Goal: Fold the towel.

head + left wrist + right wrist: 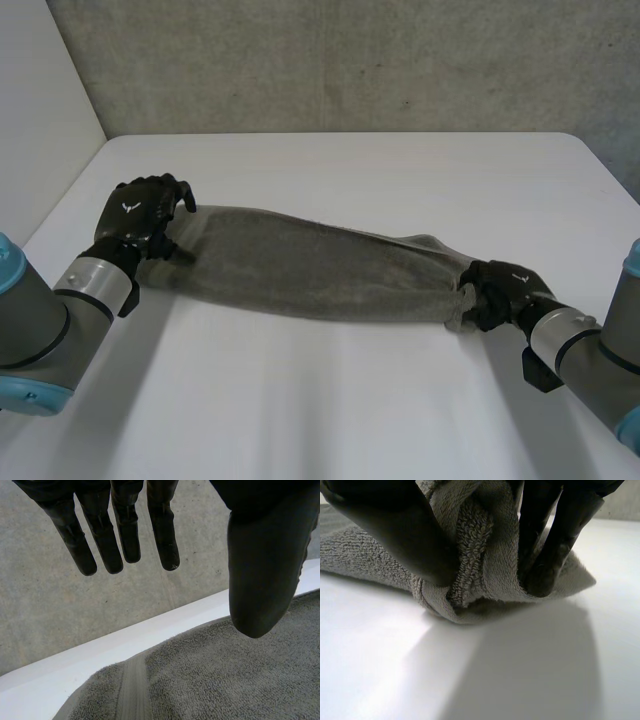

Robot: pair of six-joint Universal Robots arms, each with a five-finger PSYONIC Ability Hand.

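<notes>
A grey towel point(310, 265) lies stretched across the white table point(350, 160), bunched narrow at its right end. My right hand point(497, 290) is shut on that right end; in the right wrist view the thumb and fingers point(555, 540) pinch the gathered towel point(475, 545) just above the table. My left hand point(142, 215) rests at the towel's left end. In the left wrist view its fingers point(125, 535) are straight and spread above the towel point(225, 680), holding nothing, with the thumb point(265, 570) hanging over the cloth.
A grey wall point(350, 60) rises behind the table's far edge. White table surface point(300, 400) stretches in front of the towel, and the table's left edge point(60, 210) runs close to my left arm.
</notes>
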